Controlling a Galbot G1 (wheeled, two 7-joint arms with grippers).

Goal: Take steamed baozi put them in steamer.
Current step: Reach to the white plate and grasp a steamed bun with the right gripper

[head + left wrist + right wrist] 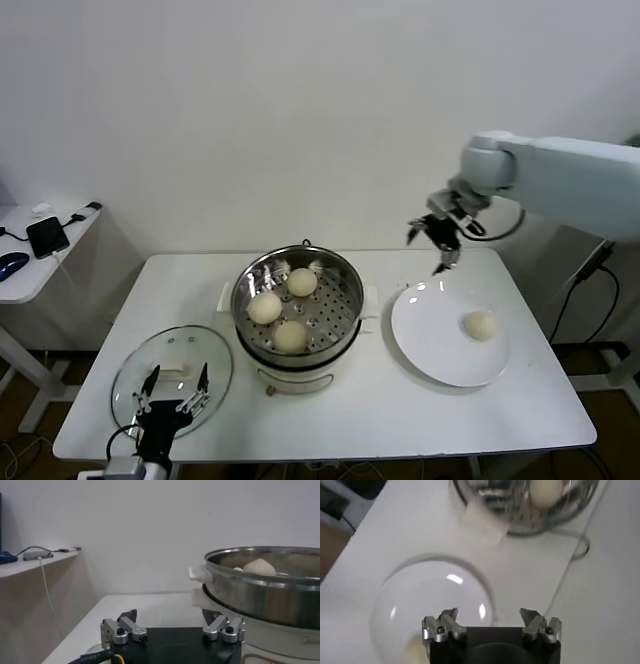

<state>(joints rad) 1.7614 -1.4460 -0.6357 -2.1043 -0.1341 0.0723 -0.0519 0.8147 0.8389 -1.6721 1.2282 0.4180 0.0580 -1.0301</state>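
Observation:
The steel steamer (300,338) stands mid-table and holds three cream baozi (265,307) on its perforated tray. It shows in the left wrist view (260,592) and in the right wrist view (520,515) too. A fourth baozi (481,325) lies on the white plate (430,340); in the right wrist view it peeks out beside my gripper body (415,650). My right gripper (437,243) is open and empty, high above the plate's far edge. My left gripper (175,390) is open and empty, parked at the front left over the glass lid (135,375).
A side table (40,265) with a phone and cables stands at the far left. The table's right edge (555,340) lies just beyond the plate.

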